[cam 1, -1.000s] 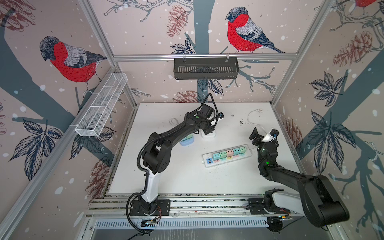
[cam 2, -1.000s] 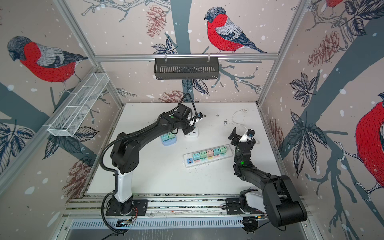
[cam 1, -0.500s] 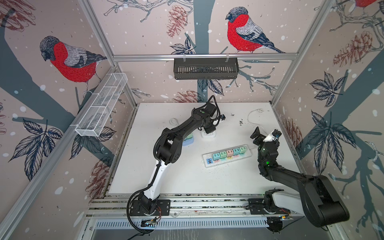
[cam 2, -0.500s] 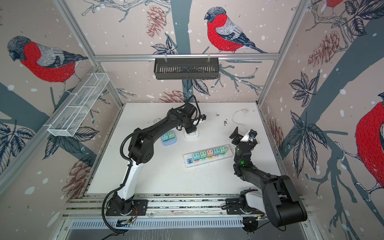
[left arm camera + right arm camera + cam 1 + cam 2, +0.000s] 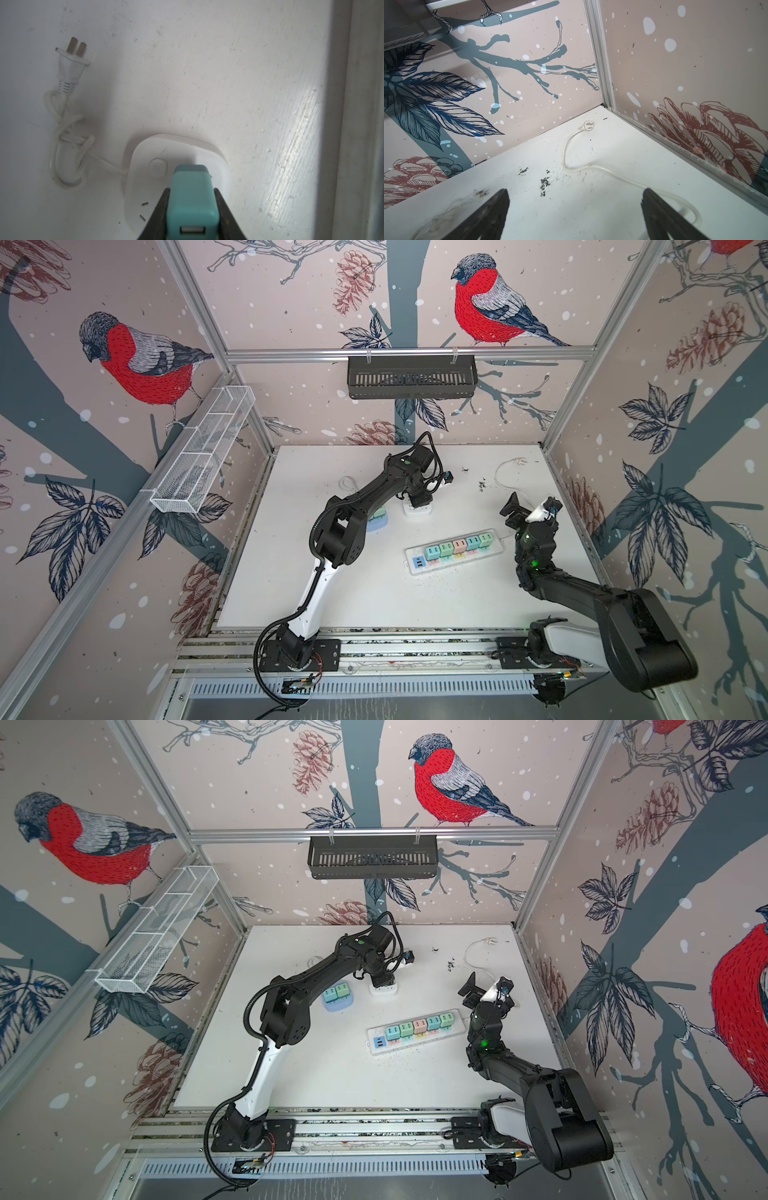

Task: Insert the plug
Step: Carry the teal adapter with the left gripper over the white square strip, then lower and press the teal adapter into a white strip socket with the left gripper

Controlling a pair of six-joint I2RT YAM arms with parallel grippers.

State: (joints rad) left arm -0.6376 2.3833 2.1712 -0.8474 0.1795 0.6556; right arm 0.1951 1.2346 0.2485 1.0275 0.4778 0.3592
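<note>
**Asker:** On the bench (image 5: pixel 374 597), what's where?

**Me:** Power strip (image 5: pixel 410 556) lies just right of the middle; white socket block (image 5: pixel 141 166) sits near the back edge's middle. My left claw (image 5: pixel 191 192) is clamped on the teal plug (image 5: pixel 192 207), directly over that block. My right claw (image 5: pixel 575 195) gapes wide.

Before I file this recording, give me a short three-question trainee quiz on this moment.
1. True or false: the right gripper stands open and empty.
2. The left gripper is shut on: A) a teal square plastic charger plug, B) a white two-pin cord plug, C) nothing.
3. How many pastel charger cubes sit in the long white power strip?
Key: 1 true; 2 A; 3 five.
</note>
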